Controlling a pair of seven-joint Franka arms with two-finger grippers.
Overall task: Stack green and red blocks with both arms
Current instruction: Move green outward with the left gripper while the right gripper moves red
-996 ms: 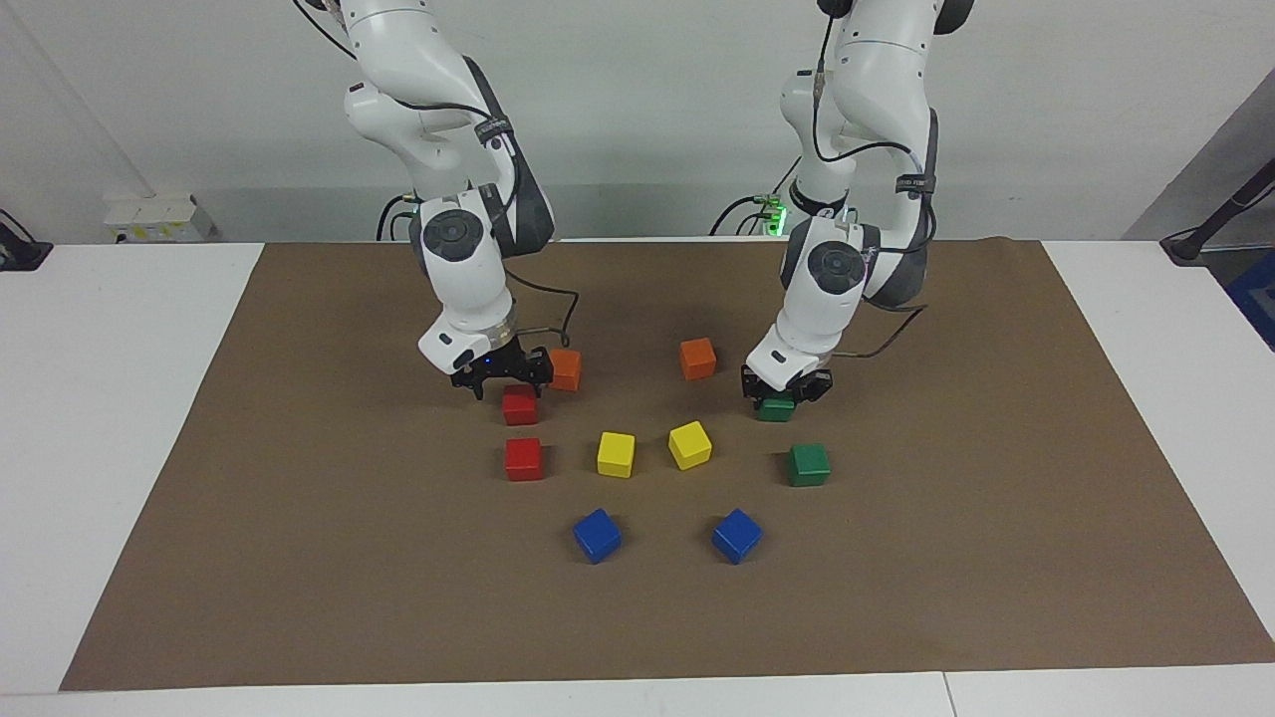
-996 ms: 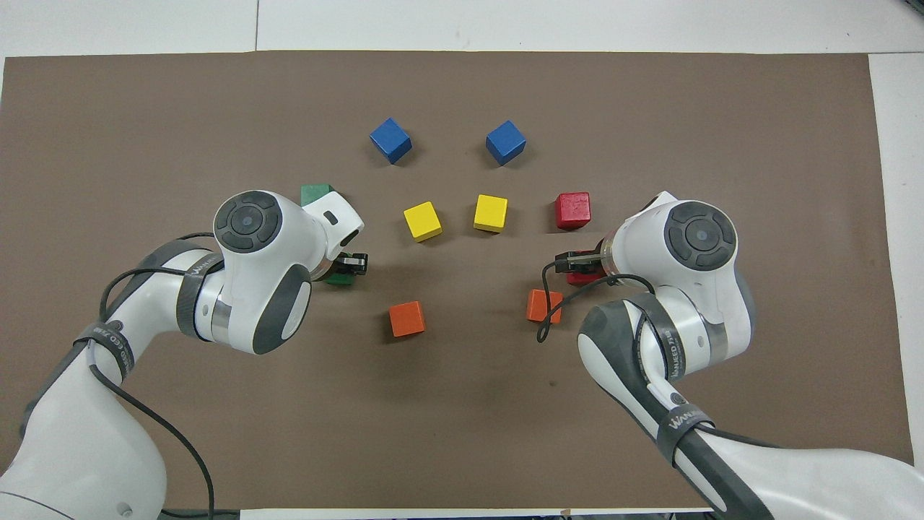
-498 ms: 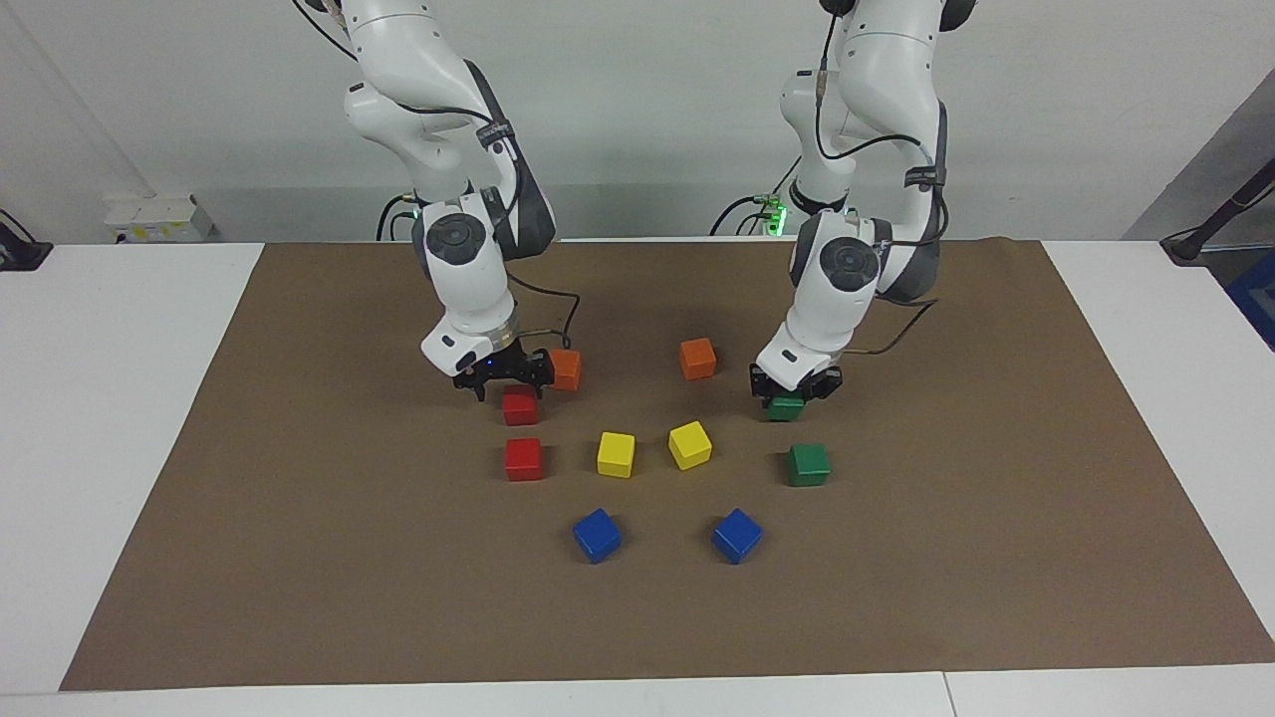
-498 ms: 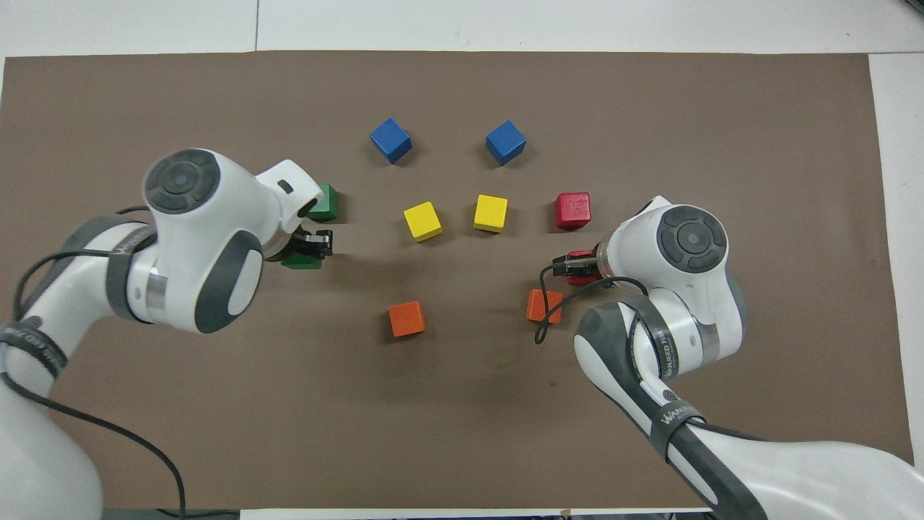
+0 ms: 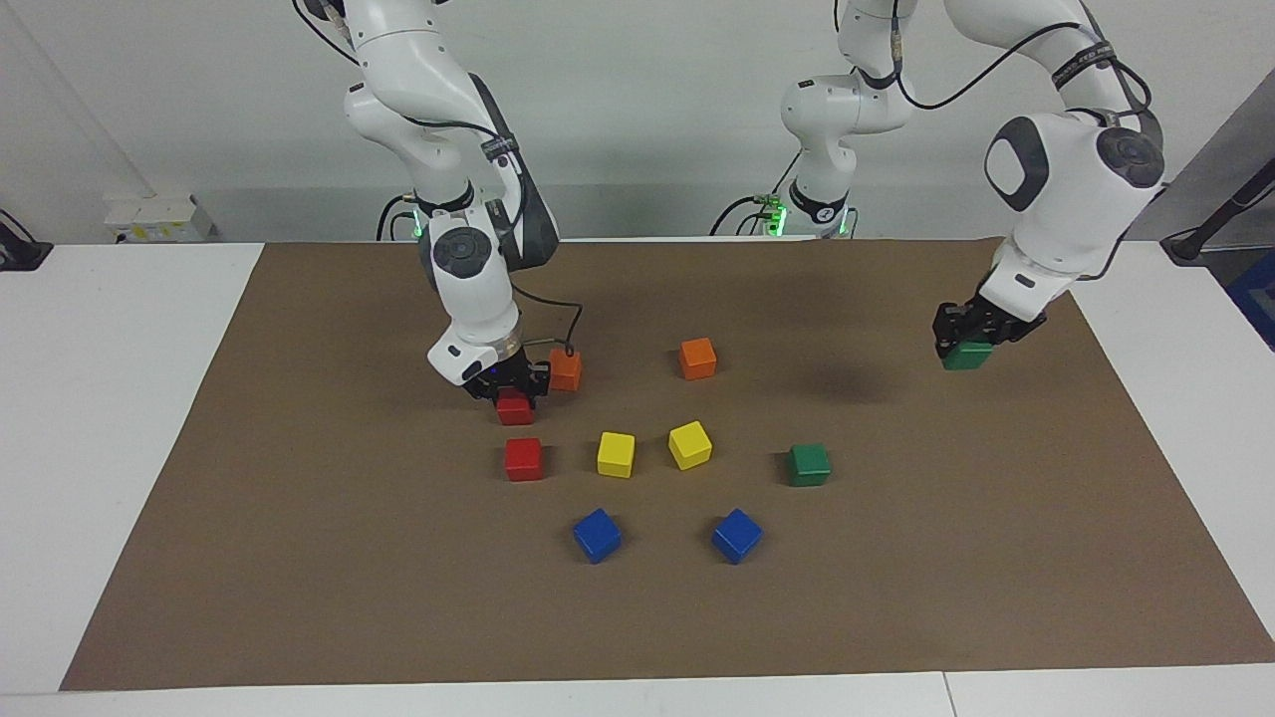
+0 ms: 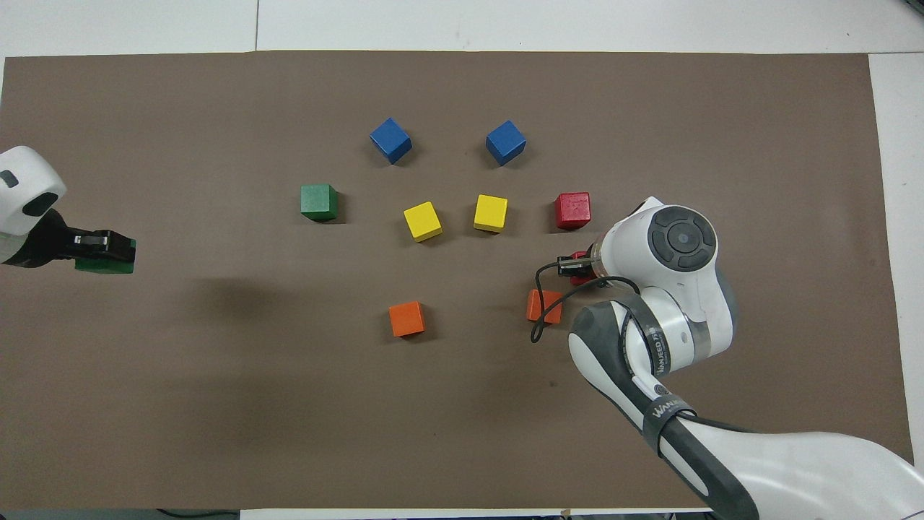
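The left claw (image 5: 971,337) pinches a green block (image 5: 966,356) and holds it in the air over the brown mat (image 5: 299,498) at the left arm's end of the bench (image 5: 120,398). In the overhead view this claw (image 6: 101,245) and its held block (image 6: 105,264) sit near the mat's edge.

The right claw (image 5: 510,386) is low over a red block (image 5: 515,408), its fingers closed on the block's sides; whether the block rests on the mat or is just off it cannot be told. From overhead the claw (image 6: 574,263) is largely covered by the arm's wrist. An orange cube (image 5: 565,369) stands just beside this claw.

A second red block (image 5: 524,459) lies on the mat, farther from the robots than the gripped one. A second green block (image 5: 809,464) lies toward the left arm's end. Between these two sit two yellow cubes (image 5: 616,454) (image 5: 689,444). Two blue cubes (image 5: 597,535) (image 5: 736,535) lie farther from the robots. Another orange cube (image 5: 697,358) lies nearer to the robots than the yellow ones.
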